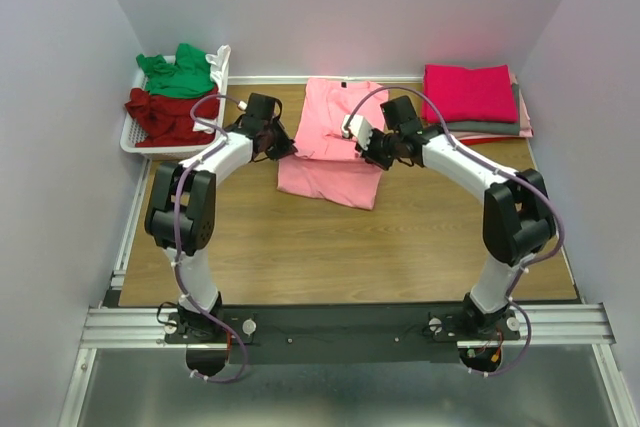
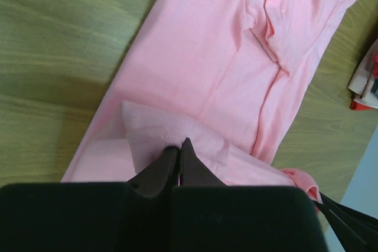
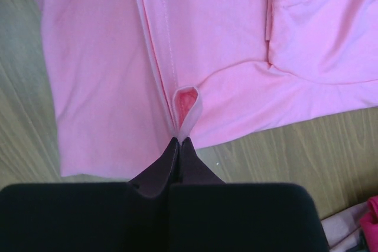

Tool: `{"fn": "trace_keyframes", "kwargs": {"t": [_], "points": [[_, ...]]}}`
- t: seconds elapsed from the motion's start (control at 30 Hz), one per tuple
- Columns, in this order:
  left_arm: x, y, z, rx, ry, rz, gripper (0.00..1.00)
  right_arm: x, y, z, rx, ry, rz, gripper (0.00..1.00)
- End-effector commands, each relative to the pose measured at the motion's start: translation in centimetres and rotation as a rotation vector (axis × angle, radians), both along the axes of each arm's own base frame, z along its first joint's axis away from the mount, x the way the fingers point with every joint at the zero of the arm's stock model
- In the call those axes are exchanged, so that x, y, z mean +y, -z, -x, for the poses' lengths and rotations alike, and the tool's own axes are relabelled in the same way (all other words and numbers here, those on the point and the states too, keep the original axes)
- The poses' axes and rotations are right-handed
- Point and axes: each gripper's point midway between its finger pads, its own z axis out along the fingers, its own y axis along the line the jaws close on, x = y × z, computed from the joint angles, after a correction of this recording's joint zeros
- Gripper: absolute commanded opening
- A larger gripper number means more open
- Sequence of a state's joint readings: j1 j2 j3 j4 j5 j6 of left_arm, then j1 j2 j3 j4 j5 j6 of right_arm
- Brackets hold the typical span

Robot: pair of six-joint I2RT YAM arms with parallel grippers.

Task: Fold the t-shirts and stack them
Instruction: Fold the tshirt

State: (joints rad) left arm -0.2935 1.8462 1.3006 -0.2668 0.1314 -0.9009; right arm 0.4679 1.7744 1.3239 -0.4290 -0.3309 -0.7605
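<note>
Left gripper (image 2: 179,144) and right gripper (image 3: 179,143) pinch pink t-shirt (image 1: 326,133); grey t-shirt (image 1: 482,128) mostly covered.

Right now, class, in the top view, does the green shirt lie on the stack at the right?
No, the green shirt lies in the basket at the left; a magenta shirt tops the stack.

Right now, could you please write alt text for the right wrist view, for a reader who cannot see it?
The right gripper, its black fingers shut, pinches a looped edge of the light pink t-shirt, which lies on the wooden table.
</note>
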Motion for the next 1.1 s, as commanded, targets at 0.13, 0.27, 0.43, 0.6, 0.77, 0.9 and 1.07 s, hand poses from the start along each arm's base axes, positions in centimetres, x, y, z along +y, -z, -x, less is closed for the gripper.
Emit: {"fn": "trace_keyframes", "kwargs": {"t": [0.13, 0.27, 0.43, 0.6, 0.77, 0.9, 1.07], "points": [[-0.1, 0.1, -3.1, -0.017, 0.052, 0.006, 0.0, 0.3, 0.3, -3.7, 0.017, 0.041, -0.03, 0.0], [-0.6, 0.5, -4.4, -0.014, 0.076, 0.003, 0.0, 0.1, 0.5, -4.8, 0.014, 0.063, -0.027, 0.0], [-1.3, 0.8, -5.9, -0.014, 0.095, 0.009, 0.0, -0.5, 1.5, -6.1, 0.024, 0.097, -0.017, 0.01], [-1.5, 1.2, -6.7, -0.013, 0.103, 0.005, 0.0, -1.1, 1.9, -7.1, 0.036, 0.129, -0.023, 0.0], [-1.5, 2.2, -7.2, 0.0, 0.105, -0.001, 0.0, -1.3, 2.4, -7.7, 0.043, 0.14, -0.023, 0.0], [-1.6, 2.1, -7.7, -0.006, 0.105, 0.001, 0.0, -1.2, 2.8, -8.1, 0.047, 0.148, -0.021, 0.0], [-1.7, 1.7, -8.2, -0.017, 0.104, 0.0, 0.0, -1.4, 3.0, -9.1, 0.043, 0.173, -0.021, 0.0]]}}
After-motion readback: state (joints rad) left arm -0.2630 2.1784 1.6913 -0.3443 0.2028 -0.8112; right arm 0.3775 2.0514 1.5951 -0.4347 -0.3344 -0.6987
